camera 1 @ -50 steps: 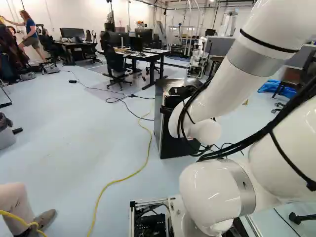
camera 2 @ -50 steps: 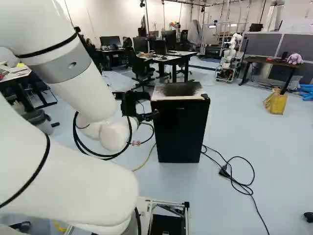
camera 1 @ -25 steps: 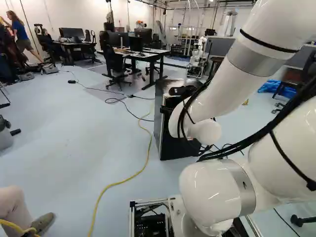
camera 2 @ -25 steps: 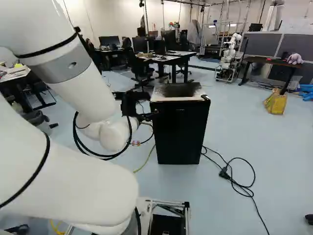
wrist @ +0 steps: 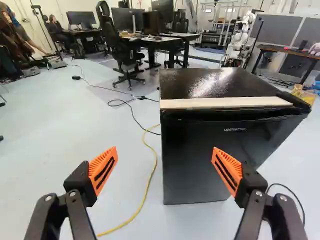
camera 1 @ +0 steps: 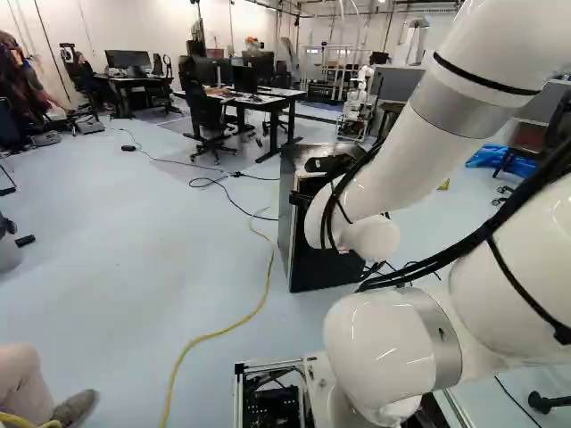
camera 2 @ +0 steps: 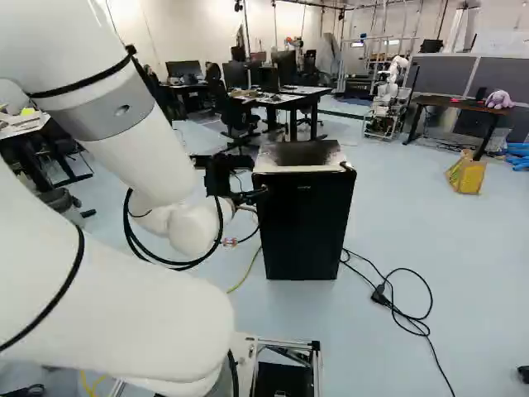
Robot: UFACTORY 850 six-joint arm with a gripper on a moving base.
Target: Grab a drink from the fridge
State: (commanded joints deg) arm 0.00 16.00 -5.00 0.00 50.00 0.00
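On the fridge I see a short line of small, pale lettering, across the door's front, just below its top edge and roughly midway between its side edges. I can't read it for certain.

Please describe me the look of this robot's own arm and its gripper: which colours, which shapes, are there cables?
The arm is glossy white, with rounded joints, a grey band and a thin black ring. Black cables run along it. The gripper is black; its two jaws carry orange, wedge-like pads with dark slots.
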